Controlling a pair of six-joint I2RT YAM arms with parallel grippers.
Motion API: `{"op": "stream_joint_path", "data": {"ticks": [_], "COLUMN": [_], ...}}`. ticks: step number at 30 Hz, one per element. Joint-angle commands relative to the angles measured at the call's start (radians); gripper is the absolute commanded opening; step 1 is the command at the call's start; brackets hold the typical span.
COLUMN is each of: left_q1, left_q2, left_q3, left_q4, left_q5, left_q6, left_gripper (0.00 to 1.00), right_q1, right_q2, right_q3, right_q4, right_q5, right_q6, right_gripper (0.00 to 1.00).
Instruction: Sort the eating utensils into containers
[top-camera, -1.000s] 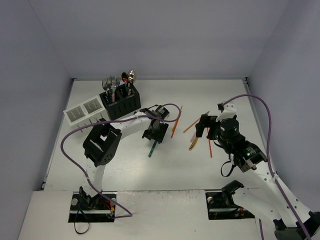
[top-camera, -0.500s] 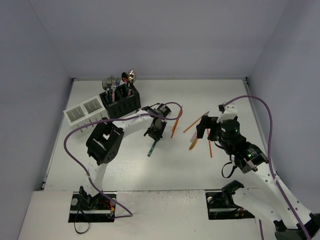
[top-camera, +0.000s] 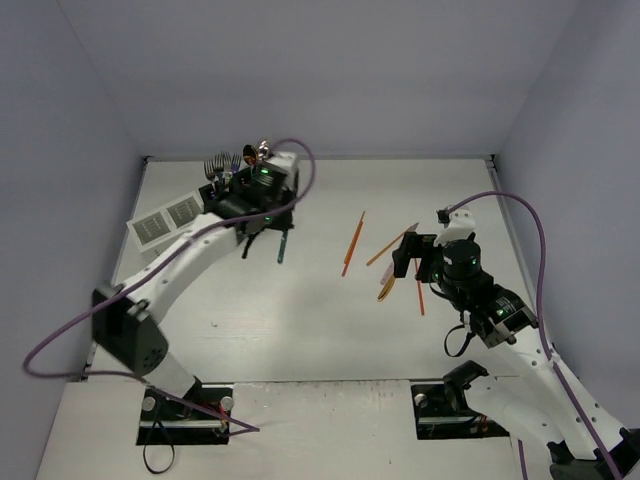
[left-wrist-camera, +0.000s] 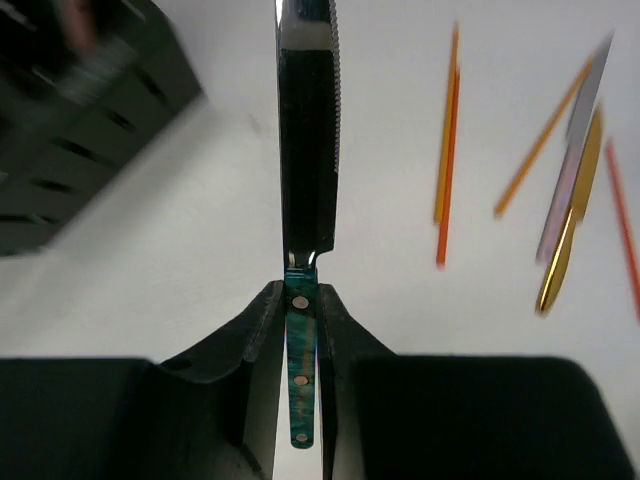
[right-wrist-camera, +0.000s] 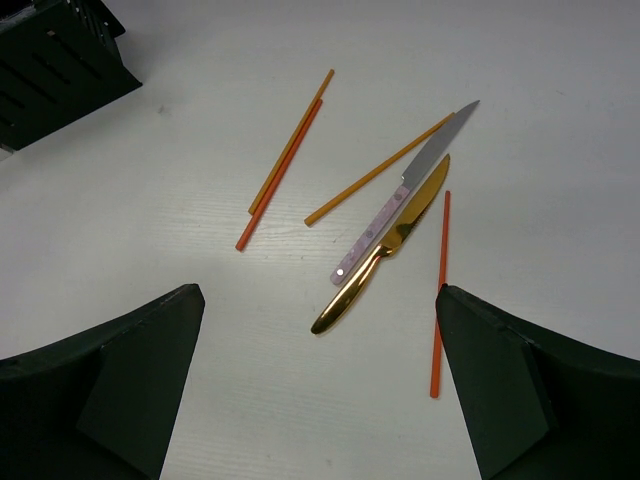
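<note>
My left gripper (top-camera: 262, 232) is shut on the teal handle of a knife (left-wrist-camera: 300, 370), whose dark serrated blade (left-wrist-camera: 308, 150) points away from the wrist. It hangs beside the black caddy (top-camera: 238, 178), which holds forks and a spoon. The knife shows teal in the top view (top-camera: 283, 245). The white caddy (top-camera: 165, 222) lies left of it. My right gripper (right-wrist-camera: 320, 390) is open and empty above a gold knife (right-wrist-camera: 385, 250) and a pink-handled knife (right-wrist-camera: 400, 195). Several orange sticks (right-wrist-camera: 285, 155) lie around them.
The black caddy's corner shows at the top left of the left wrist view (left-wrist-camera: 70, 120) and the right wrist view (right-wrist-camera: 50, 60). One orange stick (right-wrist-camera: 440, 290) lies close to my right finger. Grey walls enclose the table on three sides.
</note>
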Motion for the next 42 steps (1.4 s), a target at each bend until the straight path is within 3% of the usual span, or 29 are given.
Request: {"op": "stream_joint_path", "data": {"ticks": [1, 7, 17, 25, 38, 42], "left_q1": [0.140, 0.351, 0.597, 0.633, 0.630, 0.632], "left_q2": [-0.239, -0.365, -0.234, -0.119, -0.131, -0.169], "left_q3": [-0.084, -0.199, -0.276, -0.321, -0.481, -0.534], "left_q4": [0.203, 0.458, 0.817, 0.952, 0.992, 0.977], "left_q5": [-0.139, -0.212, -0.148, -0.127, -0.140, -0.132], "left_q6": [0.051, 0.141, 0.135, 0.163, 0.184, 0.183], "left_gripper": [0.00, 0.00, 0.00, 0.00, 0.00, 0.10], "right_q1": [-0.008, -0.010, -0.011, -0.011, -0.011, -0.011], "right_q2": [0.016, 0.023, 0.035, 0.018, 0.014, 0.014], "right_q3": [0.041, 0.039, 0.045, 0.030, 0.016, 0.013], "right_q4": [0.038, 0.038, 0.041, 0.041, 0.040, 0.041], "right_q5": [0.000, 0.013, 0.052, 0.080, 0.093, 0.083], "right_q6": [0.002, 0.005, 0.005, 0.006, 0.010, 0.013], "right_gripper": [1.00, 1.00, 1.00, 1.00, 1.00, 1.00]}}
